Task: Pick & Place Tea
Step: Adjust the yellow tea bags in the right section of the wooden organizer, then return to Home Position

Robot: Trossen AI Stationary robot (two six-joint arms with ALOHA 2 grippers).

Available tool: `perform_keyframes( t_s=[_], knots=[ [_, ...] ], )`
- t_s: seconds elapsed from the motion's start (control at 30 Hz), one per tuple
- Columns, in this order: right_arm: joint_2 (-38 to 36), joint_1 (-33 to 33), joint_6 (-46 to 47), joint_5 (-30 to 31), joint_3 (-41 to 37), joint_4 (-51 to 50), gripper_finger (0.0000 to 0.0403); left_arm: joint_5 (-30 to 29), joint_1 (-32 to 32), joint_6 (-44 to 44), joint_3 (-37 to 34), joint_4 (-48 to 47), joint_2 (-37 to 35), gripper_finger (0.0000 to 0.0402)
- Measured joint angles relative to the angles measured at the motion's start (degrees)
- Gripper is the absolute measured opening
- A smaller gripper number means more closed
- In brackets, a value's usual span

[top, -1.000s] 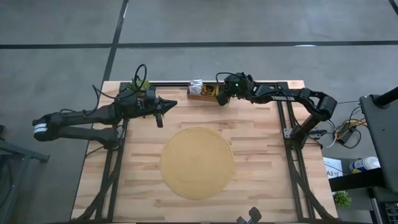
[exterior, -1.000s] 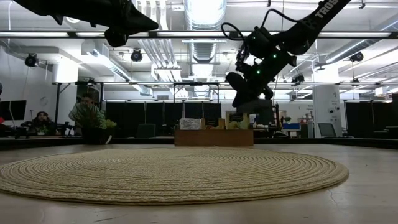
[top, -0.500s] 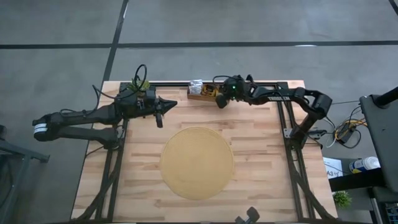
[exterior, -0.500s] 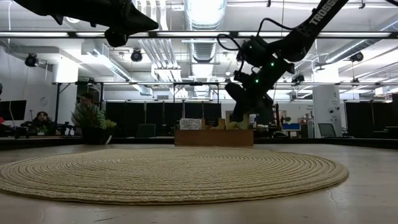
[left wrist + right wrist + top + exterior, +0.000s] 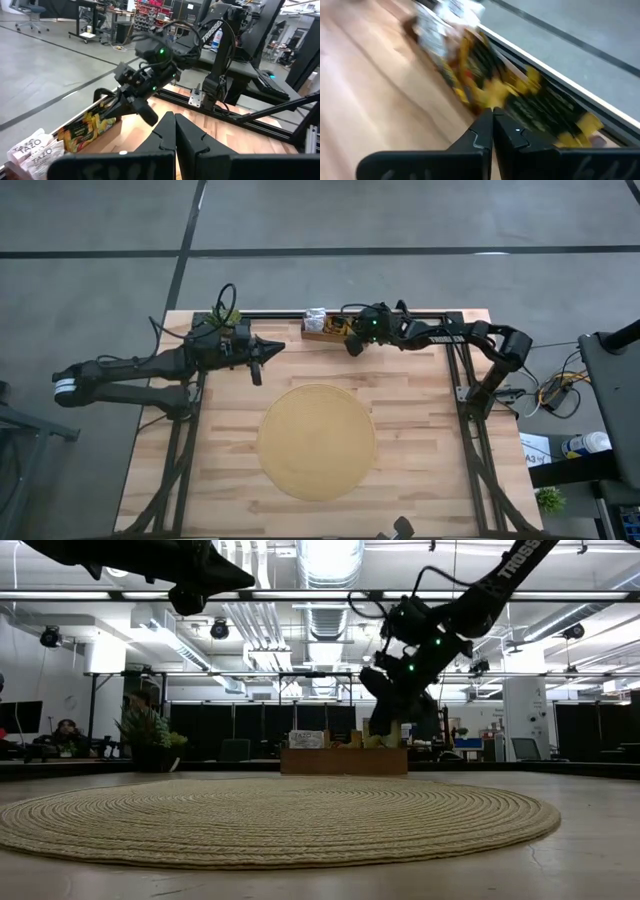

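Having come down a little, the right gripper (image 5: pixel 352 345) now hangs just beside the wooden tray (image 5: pixel 322 333), fingers pressed together, empty. Tea sachets (image 5: pixel 82 130) stand in that tray. Left gripper (image 5: pixel 257 372) waits nearby, fingers together.

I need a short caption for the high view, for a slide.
Right gripper, shut, hovers at the tea tray; left gripper waits.

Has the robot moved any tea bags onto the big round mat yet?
Not yet. The round mat has no tea on it. The tea sachets sit in the wooden tray. The right gripper is shut beside them, holding nothing. The left gripper waits, shut.
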Motion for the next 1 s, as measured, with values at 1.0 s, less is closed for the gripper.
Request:
perform_keyframes(
  t_s=[1.0],
  knots=[
    [-29.4,14.8,3.6,-22.4,-26.7,32.6,0.0008,6.2,-0.1,-1.9,-8.0,2.6,-2.4,0.0000]
  ],
)
